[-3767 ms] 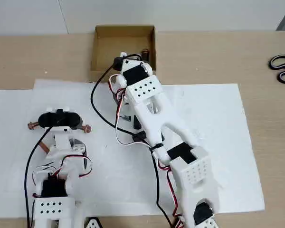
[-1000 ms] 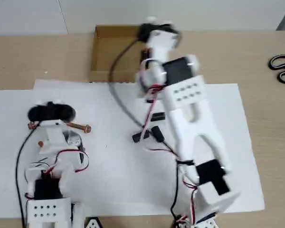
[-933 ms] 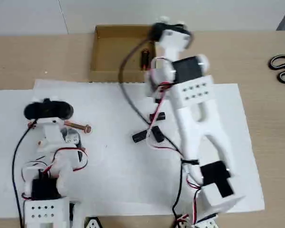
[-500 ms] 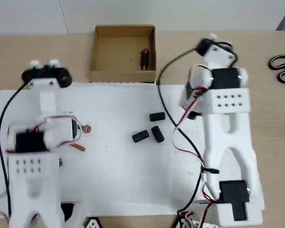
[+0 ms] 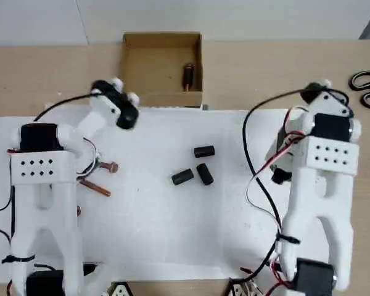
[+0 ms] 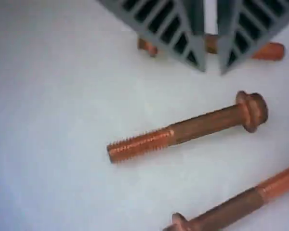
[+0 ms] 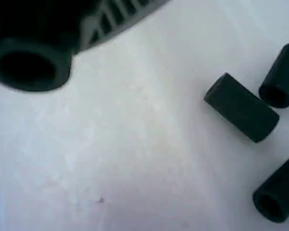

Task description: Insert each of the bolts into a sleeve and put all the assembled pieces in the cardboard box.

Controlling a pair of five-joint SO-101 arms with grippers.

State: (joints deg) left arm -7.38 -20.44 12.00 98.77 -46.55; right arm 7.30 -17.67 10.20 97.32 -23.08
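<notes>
The left gripper (image 6: pixel 211 57) hangs barely parted and empty just above the loose bolts (image 6: pixel 188 127) near the left edge of the paper (image 5: pixel 148 234), seemingly to pick one, while three sleeves (image 5: pixel 204 173) wait mid-sheet for the right arm (image 5: pixel 324 160), which holds another, and one piece (image 5: pixel 189 75) lies in the cardboard box (image 5: pixel 131 68).

Bright, even light throughout, with only soft, faint shadows.

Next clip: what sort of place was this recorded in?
Probably a lab or workshop bench, not a home: two small white robot arms stand at a wooden table, a paper sheet serves as work surface, and scissors lie near the edge.
</notes>
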